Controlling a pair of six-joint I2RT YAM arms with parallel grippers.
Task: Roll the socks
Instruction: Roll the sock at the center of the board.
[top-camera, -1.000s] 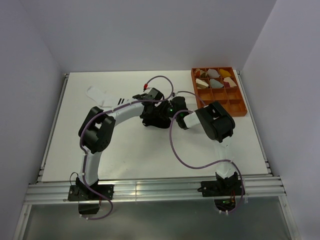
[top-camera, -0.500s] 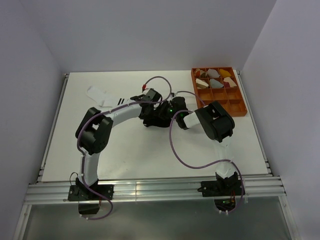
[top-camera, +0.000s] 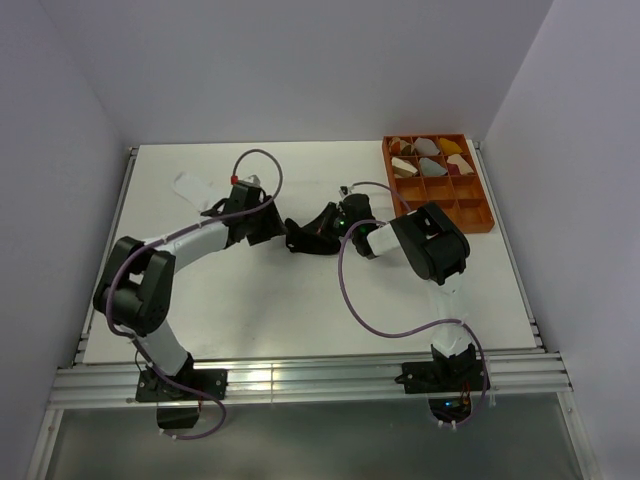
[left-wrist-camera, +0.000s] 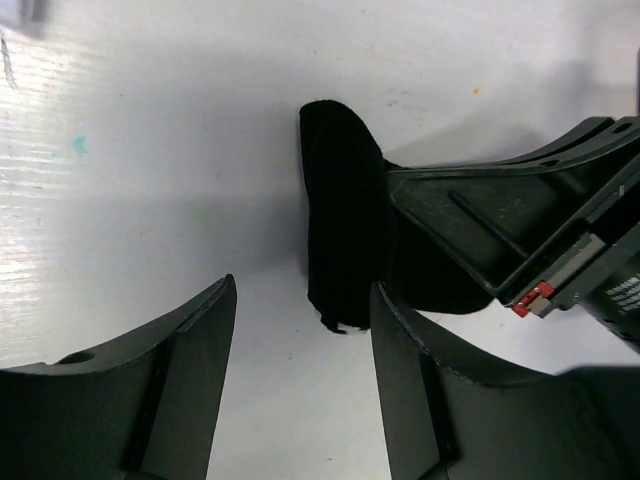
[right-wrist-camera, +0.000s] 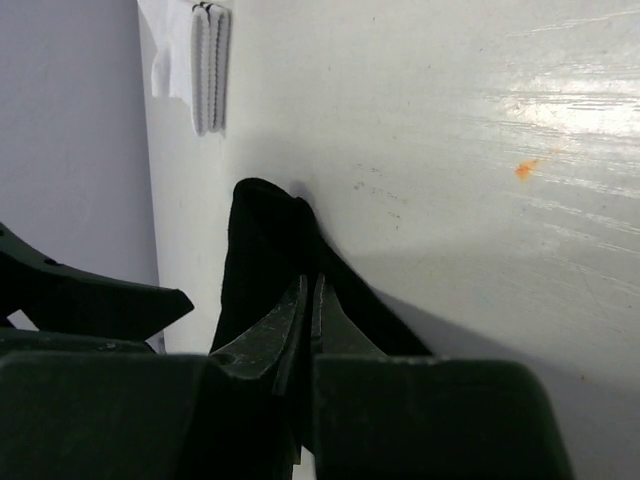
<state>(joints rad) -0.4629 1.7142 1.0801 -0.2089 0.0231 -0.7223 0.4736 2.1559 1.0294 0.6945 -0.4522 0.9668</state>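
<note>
Top view: black sock sits on the bench, stretched roughly left-to-right. Left wrist: left tool gaping and empty, sock straight ahead. Right wrist: right tool clamped shut on it, so it's nearer.

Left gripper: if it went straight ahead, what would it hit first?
Probably the black sock just ahead of the left gripper, pinched by the right gripper; height above it is unclear.

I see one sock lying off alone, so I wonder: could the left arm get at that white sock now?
Probably yes: the white sock lies in the open right beside the left arm, whose jaws stand open and empty.
</note>
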